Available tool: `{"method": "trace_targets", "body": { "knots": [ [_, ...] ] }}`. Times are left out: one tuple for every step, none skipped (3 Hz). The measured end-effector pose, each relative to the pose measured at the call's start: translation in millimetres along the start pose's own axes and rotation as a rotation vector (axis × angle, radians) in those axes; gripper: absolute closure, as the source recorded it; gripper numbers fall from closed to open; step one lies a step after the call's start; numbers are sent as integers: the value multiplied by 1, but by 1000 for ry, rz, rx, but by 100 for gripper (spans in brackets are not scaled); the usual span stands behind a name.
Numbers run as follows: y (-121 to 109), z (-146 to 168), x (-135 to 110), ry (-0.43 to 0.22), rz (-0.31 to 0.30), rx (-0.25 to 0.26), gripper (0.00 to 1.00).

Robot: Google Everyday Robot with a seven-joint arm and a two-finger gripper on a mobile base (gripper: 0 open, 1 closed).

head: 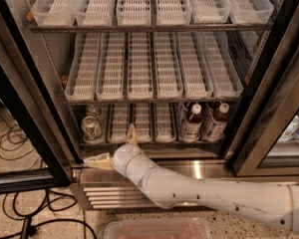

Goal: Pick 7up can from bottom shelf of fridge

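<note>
Nearest the camera, a clear plastic tub point(159, 229) lay at the lower edge of the view on a speckled floor, with black cables point(12, 142) looping over the floor to the left. The robot's white arm point(214, 198) reached in from the lower right and crossed in front of the ribbed steel grille point(107, 193) at the base of the fridge point(20, 83). The gripper point(108, 143) hung just in front of the dark front edge of the bottom shelf point(159, 146), left of centre. Its two pale fingers were spread wide, one finger point(97, 160) pointing left along the sill and the other pointing up toward the shelf, and they held nothing.

The 7up can point(91, 128) stood upright in the leftmost lane of the bottom shelf, near the front, just above and to the left of the gripper and apart from it. Something small stood behind it in the same lane, too dim to identify. The three middle lanes held short white slotted trays point(142, 121). At the right end of the shelf two bottles point(192, 123) of brown liquid with white labels stood side by side.

Above, the middle shelf point(154, 99) carried a row of long white slotted trays. The top shelf point(149, 28) bore a similar row.
</note>
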State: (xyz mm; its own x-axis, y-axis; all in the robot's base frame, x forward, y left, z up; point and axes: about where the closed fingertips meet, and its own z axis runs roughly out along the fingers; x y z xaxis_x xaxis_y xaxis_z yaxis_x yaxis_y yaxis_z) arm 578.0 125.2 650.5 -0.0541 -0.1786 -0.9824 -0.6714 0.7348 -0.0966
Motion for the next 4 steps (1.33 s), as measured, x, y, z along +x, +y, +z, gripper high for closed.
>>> {"method": "trace_targets", "body": {
  "knots": [
    [7, 25, 10, -62, 0, 60, 15],
    [8, 40, 16, -93, -10, 117, 34],
    [8, 48, 20, -110, -13, 154, 44],
    [9, 57, 24, -119, -18, 182, 44]
  ]
}}
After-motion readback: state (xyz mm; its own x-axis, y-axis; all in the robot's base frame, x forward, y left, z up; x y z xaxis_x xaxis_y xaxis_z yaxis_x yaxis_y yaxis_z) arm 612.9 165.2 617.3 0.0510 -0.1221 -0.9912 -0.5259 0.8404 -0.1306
